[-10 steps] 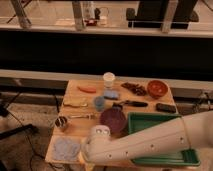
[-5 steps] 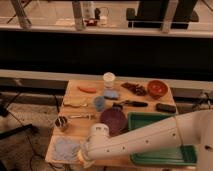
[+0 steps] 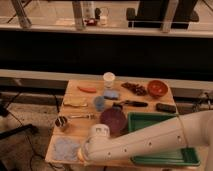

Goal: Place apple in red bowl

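The red bowl stands at the table's far right corner, orange-red with a darker inside. My gripper is at the table's front left, at the end of the white arm that reaches in from the right. It hangs at the edge of a blue cloth, far from the bowl. A small yellowish patch shows at the gripper's tip; I cannot tell whether it is the apple. No apple shows anywhere else on the table.
A dark maroon dish sits mid-table beside a green tray that my arm crosses. Also there: an orange carrot-like piece, a white cup, a blue cup, a yellow block, a metal cup, a black object.
My arm's end has slid slightly left and down toward the front left corner, over the blue cloth. The things on the table have not moved.
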